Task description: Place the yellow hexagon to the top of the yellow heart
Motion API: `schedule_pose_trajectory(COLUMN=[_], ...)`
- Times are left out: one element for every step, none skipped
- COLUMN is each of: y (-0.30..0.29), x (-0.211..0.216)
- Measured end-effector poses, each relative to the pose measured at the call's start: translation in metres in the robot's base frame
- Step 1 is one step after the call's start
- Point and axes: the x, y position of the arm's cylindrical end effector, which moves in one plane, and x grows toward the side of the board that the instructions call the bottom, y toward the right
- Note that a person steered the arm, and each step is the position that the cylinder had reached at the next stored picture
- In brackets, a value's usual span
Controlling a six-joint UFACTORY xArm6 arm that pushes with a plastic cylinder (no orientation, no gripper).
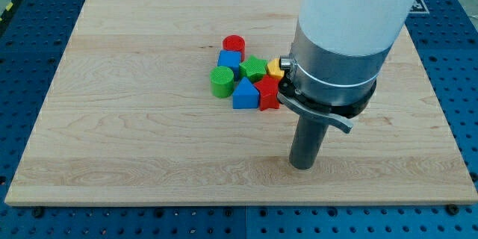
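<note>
Although a yellow block [275, 66], shape unclear, peeks out at the cluster's right edge behind the arm [340, 37], no yellow heart shows, so placement appears not begun; my tip [302, 166], bare rod holding nothing, rests near-right of the red block [268, 93].

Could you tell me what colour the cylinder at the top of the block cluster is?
Red, shown clearly in the camera view.
</note>
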Motion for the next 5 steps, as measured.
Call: schedule_pose_trajectory(y=[0.000, 0.000, 0.001, 0.001, 0.001], x=[0.000, -0.006, -0.027, -0.031, -0.060])
